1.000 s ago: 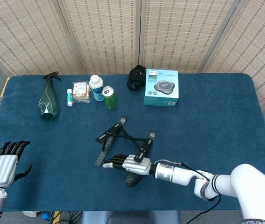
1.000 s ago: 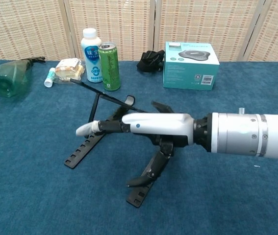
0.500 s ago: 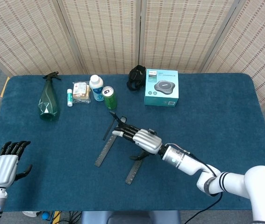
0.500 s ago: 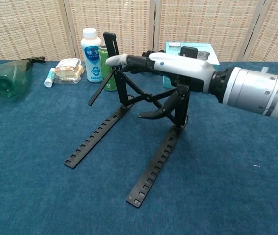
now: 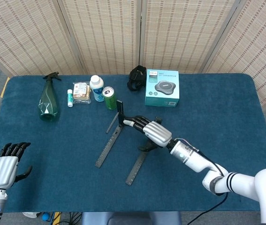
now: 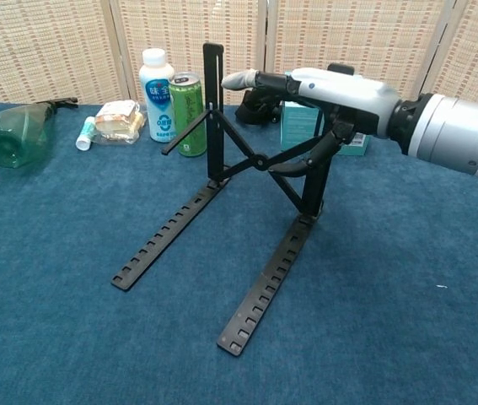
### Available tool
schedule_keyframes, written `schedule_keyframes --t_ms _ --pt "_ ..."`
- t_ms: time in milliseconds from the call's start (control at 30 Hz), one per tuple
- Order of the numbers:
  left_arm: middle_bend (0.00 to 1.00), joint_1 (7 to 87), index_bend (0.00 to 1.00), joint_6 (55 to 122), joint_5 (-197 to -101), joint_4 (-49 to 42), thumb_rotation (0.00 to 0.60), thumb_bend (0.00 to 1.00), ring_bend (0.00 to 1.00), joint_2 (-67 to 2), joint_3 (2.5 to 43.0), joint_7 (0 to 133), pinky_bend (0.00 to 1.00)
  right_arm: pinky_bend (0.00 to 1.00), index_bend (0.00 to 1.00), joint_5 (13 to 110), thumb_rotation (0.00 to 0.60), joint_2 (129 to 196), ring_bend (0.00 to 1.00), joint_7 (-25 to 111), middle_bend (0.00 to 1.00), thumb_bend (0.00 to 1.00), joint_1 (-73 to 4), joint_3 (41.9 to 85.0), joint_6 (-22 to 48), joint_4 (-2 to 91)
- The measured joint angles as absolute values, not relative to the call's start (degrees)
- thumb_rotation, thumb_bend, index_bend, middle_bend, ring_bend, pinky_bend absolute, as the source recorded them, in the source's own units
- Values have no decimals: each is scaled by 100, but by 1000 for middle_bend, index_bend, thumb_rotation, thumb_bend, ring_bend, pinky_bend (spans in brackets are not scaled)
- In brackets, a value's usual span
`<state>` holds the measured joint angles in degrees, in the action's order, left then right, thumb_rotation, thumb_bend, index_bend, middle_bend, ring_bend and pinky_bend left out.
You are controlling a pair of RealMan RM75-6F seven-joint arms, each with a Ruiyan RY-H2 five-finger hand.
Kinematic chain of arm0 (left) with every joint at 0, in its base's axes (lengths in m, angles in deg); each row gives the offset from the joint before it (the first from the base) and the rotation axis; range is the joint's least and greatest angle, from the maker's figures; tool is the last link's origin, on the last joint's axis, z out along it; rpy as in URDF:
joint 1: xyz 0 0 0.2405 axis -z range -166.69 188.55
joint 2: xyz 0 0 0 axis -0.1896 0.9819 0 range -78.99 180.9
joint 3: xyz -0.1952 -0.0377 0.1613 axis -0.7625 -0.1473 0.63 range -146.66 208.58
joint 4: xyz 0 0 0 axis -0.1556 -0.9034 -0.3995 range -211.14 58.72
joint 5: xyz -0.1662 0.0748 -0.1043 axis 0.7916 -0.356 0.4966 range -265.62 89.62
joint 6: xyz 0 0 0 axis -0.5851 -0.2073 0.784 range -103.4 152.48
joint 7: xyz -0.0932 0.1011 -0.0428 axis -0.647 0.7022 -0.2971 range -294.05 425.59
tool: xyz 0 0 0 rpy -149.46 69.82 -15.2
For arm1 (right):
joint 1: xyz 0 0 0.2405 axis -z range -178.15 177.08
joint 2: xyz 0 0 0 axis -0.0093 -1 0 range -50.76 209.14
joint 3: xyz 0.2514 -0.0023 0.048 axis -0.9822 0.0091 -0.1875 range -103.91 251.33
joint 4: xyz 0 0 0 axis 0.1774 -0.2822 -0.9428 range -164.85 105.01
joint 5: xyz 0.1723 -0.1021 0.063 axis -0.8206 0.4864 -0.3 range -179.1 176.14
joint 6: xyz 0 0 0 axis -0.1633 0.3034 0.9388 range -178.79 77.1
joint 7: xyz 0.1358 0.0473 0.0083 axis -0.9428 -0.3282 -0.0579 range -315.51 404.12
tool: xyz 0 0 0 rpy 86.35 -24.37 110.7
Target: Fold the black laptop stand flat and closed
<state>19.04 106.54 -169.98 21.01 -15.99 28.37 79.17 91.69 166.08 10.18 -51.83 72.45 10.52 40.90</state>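
1. Chest view: the black laptop stand [image 6: 222, 211] sits mid-table, its upper arms raised upright.
2. The right hand [image 6: 331, 89] grasps its right upright from above.
3. The left hand [image 5: 3, 168] rests released, far away.

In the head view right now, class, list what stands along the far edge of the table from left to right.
green spray bottle → small white tube → snack packet → white drink bottle → green can → black bundle → teal box
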Motion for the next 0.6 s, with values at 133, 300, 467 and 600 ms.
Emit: schedule_keyframes --t_ms 133,300,467,600 --pt "165 1888 160 10671 -16995 2092 600 242 151 -1602 2840 7912 71 0 0 9257 600 16558 0 1005 0 186 -5177 7273 1065 4166" --pt "164 1862 160 10698 -16996 2084 600 242 151 -1598 2850 7896 71 0 0 9529 600 16440 0 946 0 186 -5163 7478 1088 4363" --pt "165 1843 160 10718 -17003 2064 600 242 151 -1584 2851 7863 71 0 0 9836 600 16302 0 960 0 186 -5078 7845 1112 4524" --pt "164 1854 160 10700 -17018 2055 600 242 151 -1589 2851 7847 71 0 0 9891 600 16247 0 967 0 187 -4971 8048 1039 4530"
